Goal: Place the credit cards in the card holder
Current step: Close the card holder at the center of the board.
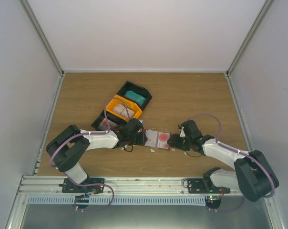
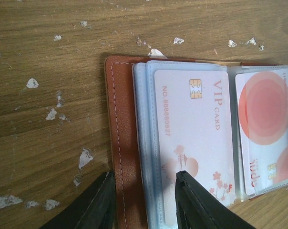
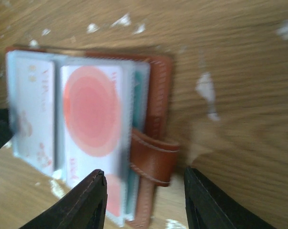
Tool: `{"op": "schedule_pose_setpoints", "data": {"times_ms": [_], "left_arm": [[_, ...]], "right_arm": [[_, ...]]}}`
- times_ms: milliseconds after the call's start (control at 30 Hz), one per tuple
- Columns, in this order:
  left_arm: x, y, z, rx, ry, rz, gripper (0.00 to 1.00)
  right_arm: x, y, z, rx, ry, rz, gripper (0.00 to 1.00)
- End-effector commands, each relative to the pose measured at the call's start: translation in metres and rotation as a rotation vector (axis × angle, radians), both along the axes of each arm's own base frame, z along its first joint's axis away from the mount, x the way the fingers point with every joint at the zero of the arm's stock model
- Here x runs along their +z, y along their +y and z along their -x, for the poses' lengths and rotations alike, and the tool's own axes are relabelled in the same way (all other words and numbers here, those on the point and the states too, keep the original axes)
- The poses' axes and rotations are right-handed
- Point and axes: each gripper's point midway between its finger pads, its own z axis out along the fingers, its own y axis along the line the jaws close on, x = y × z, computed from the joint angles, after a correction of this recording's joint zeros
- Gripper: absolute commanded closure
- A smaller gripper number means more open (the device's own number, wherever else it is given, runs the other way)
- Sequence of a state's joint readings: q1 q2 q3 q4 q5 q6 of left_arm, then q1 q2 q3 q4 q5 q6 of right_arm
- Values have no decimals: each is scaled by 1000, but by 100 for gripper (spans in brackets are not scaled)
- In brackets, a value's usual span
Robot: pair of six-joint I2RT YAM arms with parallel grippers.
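Observation:
The reddish-brown card holder (image 1: 151,139) lies open on the table between my two grippers. Its clear sleeves hold a white VIP card (image 2: 191,129) and a white card with red circles (image 2: 265,119). A teal card edge (image 3: 142,81) shows behind the red-circle card (image 3: 91,114). My left gripper (image 2: 144,174) is open, its jaws straddling the holder's left leather edge (image 2: 122,143). My right gripper (image 3: 144,171) is open, its jaws straddling the closing tab (image 3: 156,160). In the top view the left gripper (image 1: 140,137) and right gripper (image 1: 174,142) flank the holder.
Behind the left arm stand a black bin (image 1: 145,90) with a teal card (image 1: 134,98), an orange bin (image 1: 111,102) with whitish cards (image 1: 123,111), and another black bin (image 1: 97,123). Small white scraps (image 2: 86,157) dot the wood. Grey walls enclose the table.

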State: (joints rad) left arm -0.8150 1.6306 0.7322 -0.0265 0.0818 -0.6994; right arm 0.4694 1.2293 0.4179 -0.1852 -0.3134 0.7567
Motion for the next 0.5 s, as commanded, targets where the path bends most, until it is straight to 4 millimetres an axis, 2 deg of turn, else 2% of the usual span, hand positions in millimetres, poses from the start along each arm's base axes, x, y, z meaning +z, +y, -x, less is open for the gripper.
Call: {"op": "schedule_pose_setpoints", "data": {"times_ms": [0,233,467], "left_arm": [[-8,4,0,6,16,-29,63],[-9,4,-1,7,21,-25,63],[-9,2,0,-3,27,-8,64]], "right_arm": [[-4,-36,-6,-101,-15,188,54],[-12,-27,-6,-61,11,170,60],[-10,-18,-10,-50,3,122,80]]}}
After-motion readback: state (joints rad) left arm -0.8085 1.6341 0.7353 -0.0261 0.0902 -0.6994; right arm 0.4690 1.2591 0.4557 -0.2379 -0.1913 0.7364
